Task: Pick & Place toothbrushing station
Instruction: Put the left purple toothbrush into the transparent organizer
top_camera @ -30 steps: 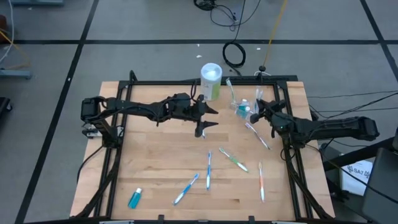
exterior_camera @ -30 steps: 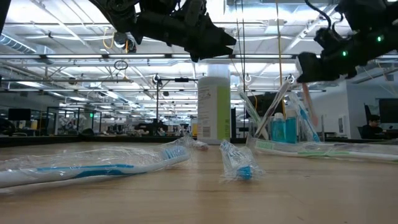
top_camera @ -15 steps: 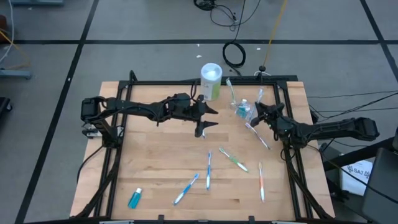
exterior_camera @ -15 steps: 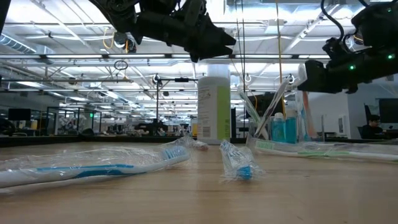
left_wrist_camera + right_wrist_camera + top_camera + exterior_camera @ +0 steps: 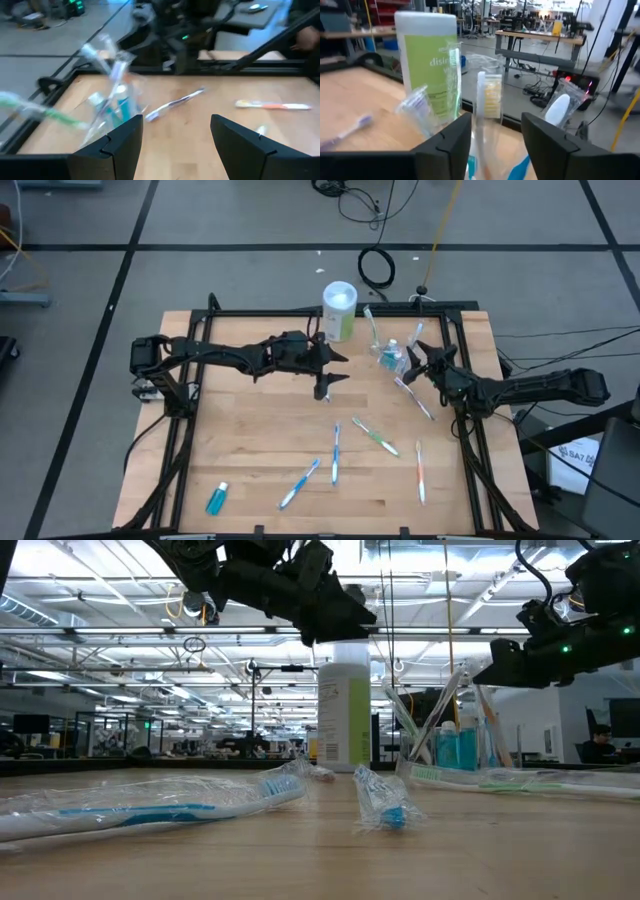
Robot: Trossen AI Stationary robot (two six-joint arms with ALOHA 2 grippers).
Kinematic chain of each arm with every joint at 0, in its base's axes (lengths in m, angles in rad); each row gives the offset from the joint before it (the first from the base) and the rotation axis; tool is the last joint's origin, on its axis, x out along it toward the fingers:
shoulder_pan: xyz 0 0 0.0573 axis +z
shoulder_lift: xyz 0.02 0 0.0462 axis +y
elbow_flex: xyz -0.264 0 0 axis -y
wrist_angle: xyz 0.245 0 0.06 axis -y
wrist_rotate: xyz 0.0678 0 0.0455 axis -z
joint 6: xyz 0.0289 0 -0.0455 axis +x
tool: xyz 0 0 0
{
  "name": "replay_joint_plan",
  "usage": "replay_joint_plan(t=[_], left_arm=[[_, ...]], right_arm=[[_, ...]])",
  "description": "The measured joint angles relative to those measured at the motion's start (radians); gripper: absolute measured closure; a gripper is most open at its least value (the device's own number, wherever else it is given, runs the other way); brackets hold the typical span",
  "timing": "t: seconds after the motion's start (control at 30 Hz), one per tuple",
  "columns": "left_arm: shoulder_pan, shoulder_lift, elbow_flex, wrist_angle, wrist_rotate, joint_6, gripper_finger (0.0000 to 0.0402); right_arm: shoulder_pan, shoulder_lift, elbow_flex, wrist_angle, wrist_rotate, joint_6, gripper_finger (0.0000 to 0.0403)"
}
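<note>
A small clear cup (image 5: 391, 360) stands near the table's far right and holds several wrapped toothbrushes and teal tubes. My right gripper (image 5: 418, 361) is open just right of the cup. Its fingers stand on either side of an upright white toothbrush (image 5: 487, 97) that rests in the cup (image 5: 455, 750) and touch nothing. Loose toothbrushes lie flat on the wood: a blue one (image 5: 335, 452), a green one (image 5: 376, 437), another blue one (image 5: 300, 483), an orange one (image 5: 419, 470) and a purple one (image 5: 413, 396). My left gripper (image 5: 326, 376) hangs open above the table's middle, holding nothing.
A tall white canister with a green label (image 5: 339, 310) stands at the far edge, left of the cup. A teal tube (image 5: 217, 498) lies at the near left. A black frame (image 5: 470, 435) runs around the table. Bare wood lies at the left.
My right gripper has sunk a little toward the cup and opened, letting go of the toothbrush it held. That brush now stands in the cup with the others.
</note>
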Motion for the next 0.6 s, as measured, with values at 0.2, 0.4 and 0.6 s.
replay_joint_plan(t=[0.2,0.4,0.6], left_arm=[[0.009,0.0,0.0,-0.115,-0.209,-0.138,0.016],[0.032,0.0,0.0,-0.298,-0.325,-0.332,0.016],[0.074,0.0,0.0,-0.432,-0.375,-0.533,0.016]], right_arm=[[0.007,-0.002,0.15,-0.021,-0.002,-0.163,0.0225],[0.045,0.033,0.29,-0.215,-0.111,-0.104,0.0226],[0.093,0.128,0.349,-0.2,-0.159,-0.116,0.0226]])
